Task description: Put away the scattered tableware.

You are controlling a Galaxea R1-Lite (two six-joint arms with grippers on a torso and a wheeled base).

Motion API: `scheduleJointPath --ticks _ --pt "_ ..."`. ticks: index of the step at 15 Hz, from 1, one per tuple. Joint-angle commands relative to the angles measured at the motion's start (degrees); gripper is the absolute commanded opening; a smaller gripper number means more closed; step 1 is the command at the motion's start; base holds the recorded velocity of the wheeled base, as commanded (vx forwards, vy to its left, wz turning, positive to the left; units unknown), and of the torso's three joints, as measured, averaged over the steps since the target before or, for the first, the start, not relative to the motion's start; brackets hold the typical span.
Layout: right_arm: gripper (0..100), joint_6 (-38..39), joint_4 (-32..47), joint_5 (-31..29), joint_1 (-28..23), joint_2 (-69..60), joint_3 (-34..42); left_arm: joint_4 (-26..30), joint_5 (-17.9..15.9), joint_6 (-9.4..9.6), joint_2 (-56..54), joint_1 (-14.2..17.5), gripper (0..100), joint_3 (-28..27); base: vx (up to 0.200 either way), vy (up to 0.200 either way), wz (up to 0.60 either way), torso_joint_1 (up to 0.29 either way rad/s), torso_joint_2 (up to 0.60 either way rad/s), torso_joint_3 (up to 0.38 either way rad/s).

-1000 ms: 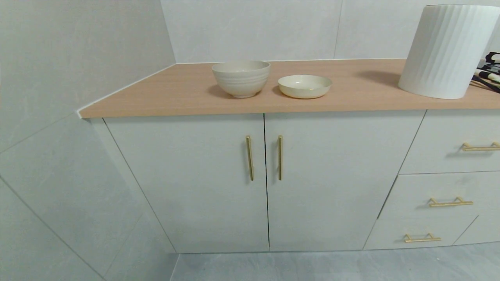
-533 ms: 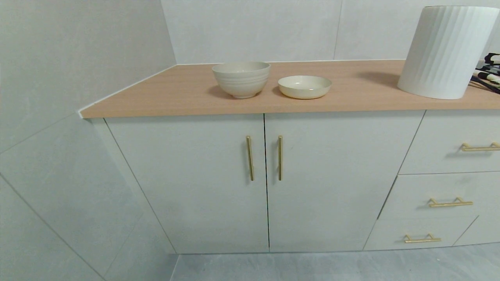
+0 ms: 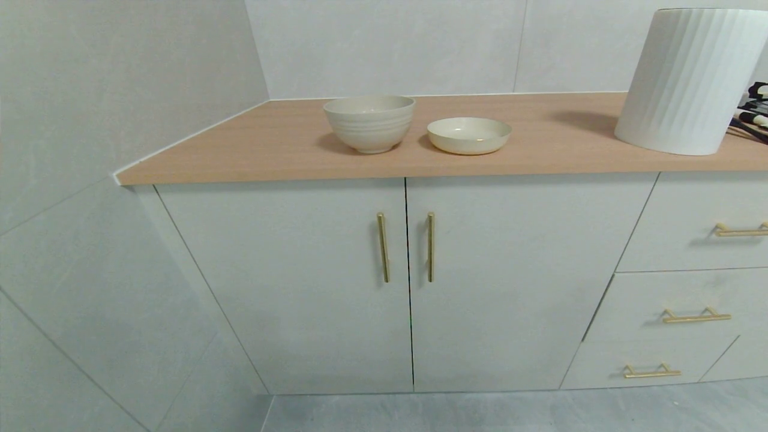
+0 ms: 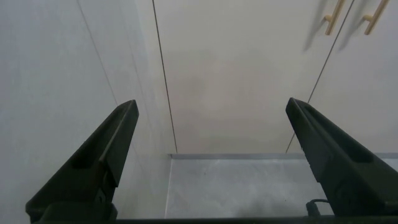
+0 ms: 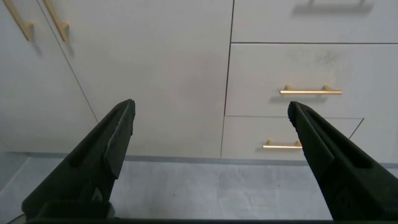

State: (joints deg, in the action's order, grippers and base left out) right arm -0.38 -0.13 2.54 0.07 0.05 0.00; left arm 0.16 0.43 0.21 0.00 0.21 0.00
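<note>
Ribbed bowl [image 3: 369, 122] and shallow dish [image 3: 468, 134] wait unstored on the surface [image 3: 240, 150] above shut cabinet doors [image 3: 300, 282]; both arms' jaws gape empty

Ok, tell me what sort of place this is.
Probably a home kitchen: a wooden countertop carries a deep bowl and a shallow dish, pale cabinet doors and drawers with gold handles sit beneath it, and tiled walls rise behind.

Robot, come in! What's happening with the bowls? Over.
Left gripper open, empty; right gripper open, empty. Deep bowl and shallow dish side by side on countertop, apart. Cabinet doors below shut.
</note>
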Motion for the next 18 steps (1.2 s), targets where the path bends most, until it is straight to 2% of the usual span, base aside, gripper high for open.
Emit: scheduleJointPath --ticks 1,4,13,15,16,18 --pt "100 -0.06 -0.04 0.19 0.01 0.04 0.00 0.02 0.01 -0.12 0.00 0.06 100 0.00 0.000 0.000 0.00 0.000 0.00 0.000" --pt "100 0.03 -0.04 0.01 0.01 0.04 0.00 0.02 0.01 -0.03 0.00 0.06 100 0.00 0.200 0.000 0.00 0.002 0.00 0.009" --pt "100 -0.68 -1.01 0.89 0.01 0.04 -1.49 0.02 0.01 -0.21 0.00 0.06 100 0.00 0.000 0.000 0.00 0.000 0.00 0.000" --pt "100 3.28 0.22 5.37 0.72 2.15 -8.70 0.02 0.01 -0.21 0.00 0.06 100 0.00 0.000 0.000 0.00 0.000 0.00 0.000" --pt "100 3.45 2.68 10.21 1.68 6.72 -9.84 0.02 0.01 -0.12 0.00 0.06 100 0.00 0.000 0.000 0.00 0.000 0.00 0.000" --pt "100 2.75 2.68 13.02 2.83 15.51 -11.07 0.02 0.01 -0.21 0.00 0.06 100 0.00 0.000 0.000 0.00 0.000 0.00 0.000"
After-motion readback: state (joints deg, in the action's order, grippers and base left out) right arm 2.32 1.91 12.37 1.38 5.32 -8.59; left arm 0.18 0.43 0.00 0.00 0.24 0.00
